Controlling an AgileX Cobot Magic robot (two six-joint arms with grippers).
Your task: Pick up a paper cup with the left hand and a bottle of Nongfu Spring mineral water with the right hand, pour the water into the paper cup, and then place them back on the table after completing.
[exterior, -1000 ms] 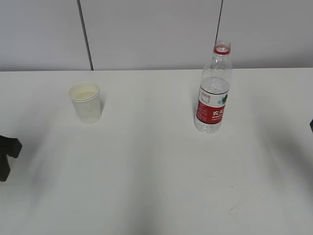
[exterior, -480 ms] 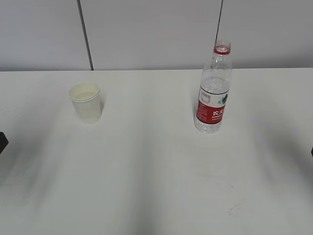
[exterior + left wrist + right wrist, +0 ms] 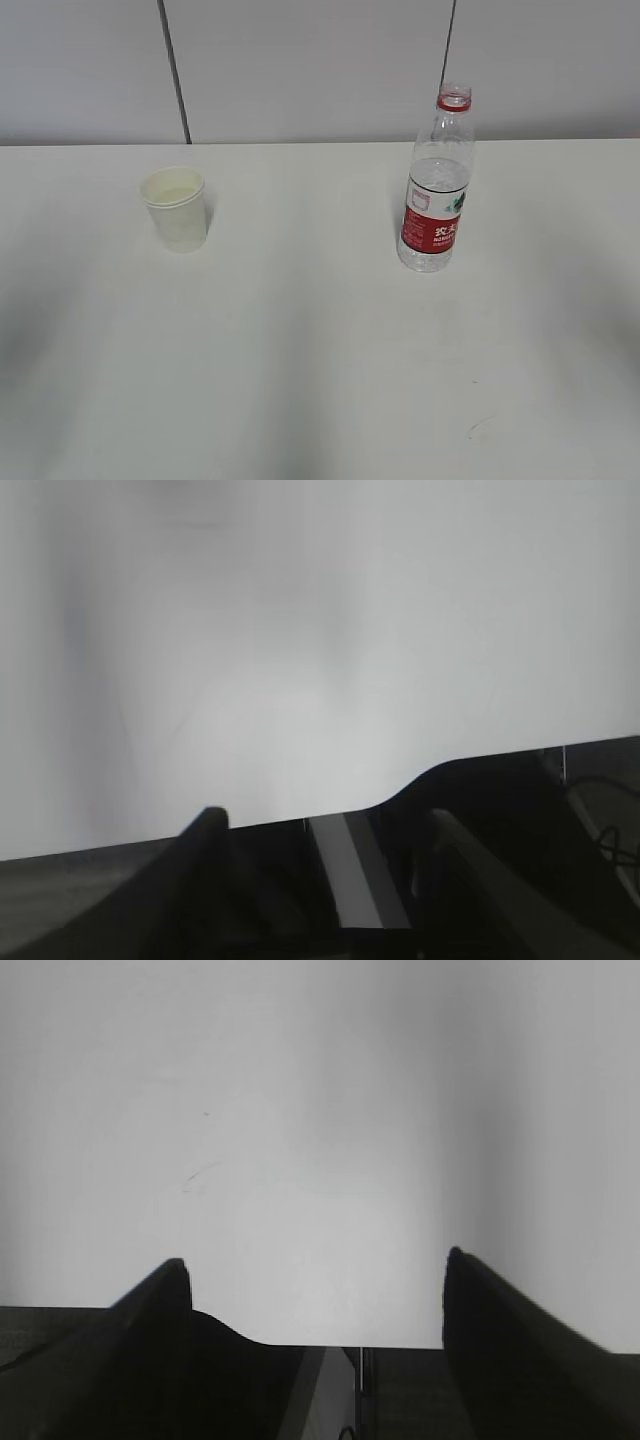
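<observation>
Table (image 3: pixel 320 380): wide bare white surface. Two obstacles only, both upright, well apart.
Paper cup (image 3: pixel 177 208) at 10 o'clock from table centre.
Bottle (image 3: pixel 437 182) at 2 o'clock, tall, uncapped.
Broad open lane between them, runs 12 to 6.
Near half of table bare from 3 through 6 to 9.
Wall panels close behind far edge at 12.
Left hand (image 3: pixel 320 825), right hand (image 3: pixel 315 1270): fingers spread, over bare tabletop near its edge.
</observation>
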